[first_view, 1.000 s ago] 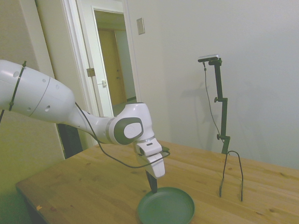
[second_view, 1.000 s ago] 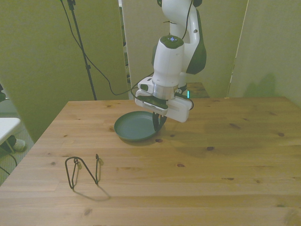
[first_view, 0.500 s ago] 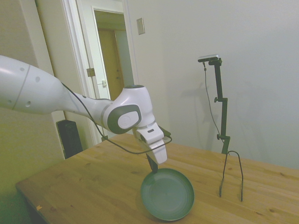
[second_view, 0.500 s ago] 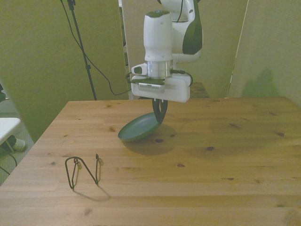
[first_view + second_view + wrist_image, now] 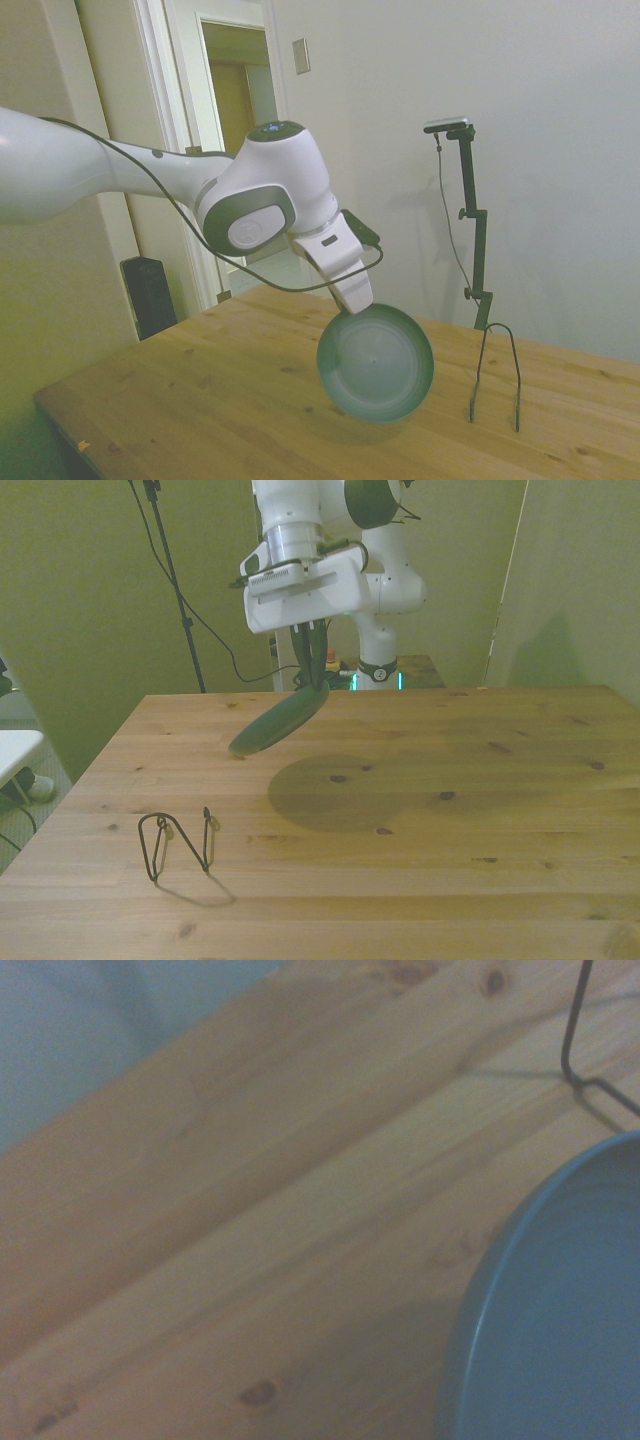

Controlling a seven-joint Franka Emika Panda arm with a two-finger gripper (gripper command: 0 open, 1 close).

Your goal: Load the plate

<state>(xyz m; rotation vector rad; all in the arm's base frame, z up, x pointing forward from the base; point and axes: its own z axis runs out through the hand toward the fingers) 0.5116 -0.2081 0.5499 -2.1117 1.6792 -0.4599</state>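
Plate [image 5: 277, 723] pinched by its rim in my jaws [image 5: 314, 680], hanging clear of the table [image 5: 450, 810], steeply tilted; in the side view its face turns toward that camera. Its shadow lies on the boards below it, so no part touches the wood.

Wire rack [image 5: 180, 842] stands at the table's near left in the front view, well apart from the plate. It is a bare wire frame with upright loops, nothing in it.

Step in hand, as I judge it: carry the plate to the rack and stand it on edge between the wires.

Notes for doing it well:
- Grip is on one rim point only, so the plate can swing or slip; move slowly, no sharp wrist turns.
- Bring the plate fully on edge before reaching the rack, with its plane lined up with the gap between the loops.
- Lower until the bottom rim rests in the frame, then release.
- Rack looks light; a sideways nudge could shove or tip it.

Wrist view shows the plate's rim, the boards and a bit of wire beyond.
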